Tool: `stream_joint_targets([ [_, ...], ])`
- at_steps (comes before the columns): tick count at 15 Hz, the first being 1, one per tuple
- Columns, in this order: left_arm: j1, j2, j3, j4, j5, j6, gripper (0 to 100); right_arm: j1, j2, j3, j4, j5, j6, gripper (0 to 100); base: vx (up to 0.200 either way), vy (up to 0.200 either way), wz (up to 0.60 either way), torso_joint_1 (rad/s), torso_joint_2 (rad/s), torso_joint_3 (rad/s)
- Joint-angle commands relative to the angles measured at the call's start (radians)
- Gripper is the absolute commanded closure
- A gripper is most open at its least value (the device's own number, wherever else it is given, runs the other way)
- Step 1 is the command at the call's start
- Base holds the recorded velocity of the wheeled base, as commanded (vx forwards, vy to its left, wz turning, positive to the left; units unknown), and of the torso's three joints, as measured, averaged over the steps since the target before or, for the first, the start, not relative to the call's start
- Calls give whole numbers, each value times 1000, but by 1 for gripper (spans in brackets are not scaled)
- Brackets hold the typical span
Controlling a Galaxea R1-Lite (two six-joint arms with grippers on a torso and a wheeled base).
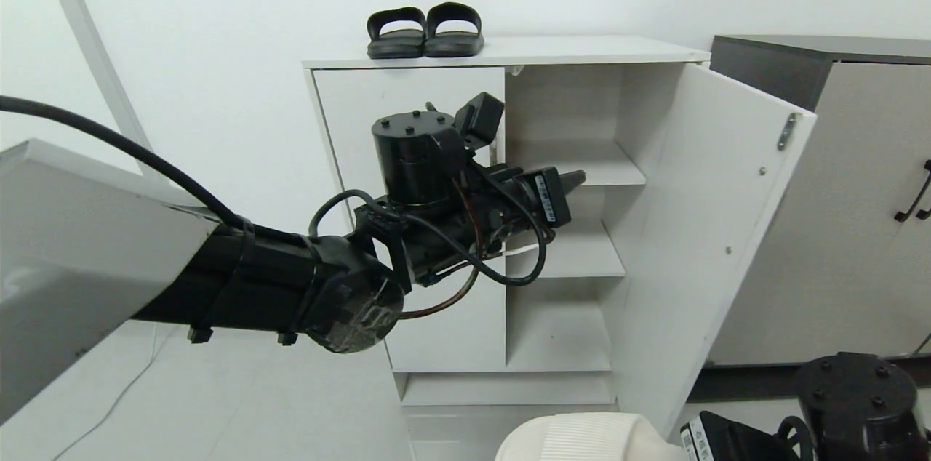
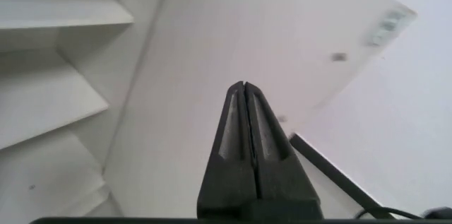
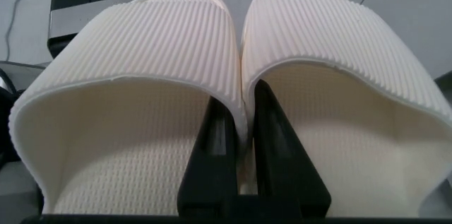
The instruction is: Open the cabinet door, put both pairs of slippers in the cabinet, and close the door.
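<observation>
A white cabinet (image 1: 509, 52) stands ahead with its right door (image 1: 713, 228) swung open and the shelves (image 1: 574, 163) bare. On its top sits a pair of black slippers (image 1: 425, 32). My left gripper (image 1: 578, 177) is held in front of the open compartment at middle-shelf height, fingers shut with nothing between them; in the left wrist view the left gripper (image 2: 244, 90) points at the inside of the open door (image 2: 212, 61). My right gripper (image 3: 244, 121) is low at the bottom right, shut on the inner edges of a pair of cream ribbed slippers (image 3: 141, 61), which also show as cream slippers (image 1: 582, 438).
The cabinet's left door (image 1: 407, 105) is closed. A grey cabinet (image 1: 858, 192) with black handles stands right of the open door. A white wall is behind, and pale floor (image 1: 218, 403) lies to the left with a thin cable on it.
</observation>
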Motion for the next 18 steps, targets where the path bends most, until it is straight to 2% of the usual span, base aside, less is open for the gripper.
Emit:
stream_joint_targets([
  [1, 15, -25, 17, -2, -1, 1, 100, -1, 6, -2, -2, -1, 1, 100, 0, 0, 0, 0, 0, 0],
  [3, 39, -94, 63, 7, -1, -1, 100, -18, 25, -13, -2, -2, 4, 100, 0, 0, 0, 0, 0, 0],
  [6, 114, -300, 232, 53, -1, 1, 100, -78, 104, -55, -65, -39, 19, 100, 0, 0, 0, 0, 0, 0],
  [8, 197, -505, 414, 79, -1, 13, 100, -99, 174, -101, -144, -148, 120, 100, 0, 0, 0, 0, 0, 0],
  [10, 286, -709, 548, 174, 16, 65, 100, -99, 250, -208, -192, -329, 275, 100, 0, 0, 0, 0, 0, 0],
  [11, 335, -856, 600, 293, 65, 81, 100, -99, 310, -300, -192, -479, 344, 100, 0, 0, 0, 0, 0, 0],
  [12, 377, -982, 622, 428, 128, 91, 100, -101, 356, -375, -183, -587, 387, 100, 0, 0, 0, 0, 0, 0],
  [13, 420, -1111, 618, 587, 202, 116, 100, -105, 396, -440, -161, -679, 413, 100, 0, 0, 0, 0, 0, 0],
  [14, 466, -1240, 615, 750, 275, 160, 100, -114, 430, -490, -123, -757, 419, 100, 0, 0, 0, 0, 0, 0],
  [15, 495, -1366, 625, 863, 337, 219, 100, -119, 454, -522, -109, -800, 422, 100, 0, 0, 0, 0, 0, 0],
  [16, 518, -1491, 640, 969, 412, 263, 100, -119, 471, -533, -109, -818, 432, 100, 0, 0, 0, 0, 0, 0],
  [17, 559, -1606, 657, 1060, 507, 286, 100, -121, 473, -535, -109, -820, 433, 100, 0, 0, 0, 0, 0, 0],
  [18, 573, -1625, 660, 1075, 524, 289, 100, -119, 473, -535, -109, -820, 433, 100, 0, 0, 0, 0, 0, 0],
])
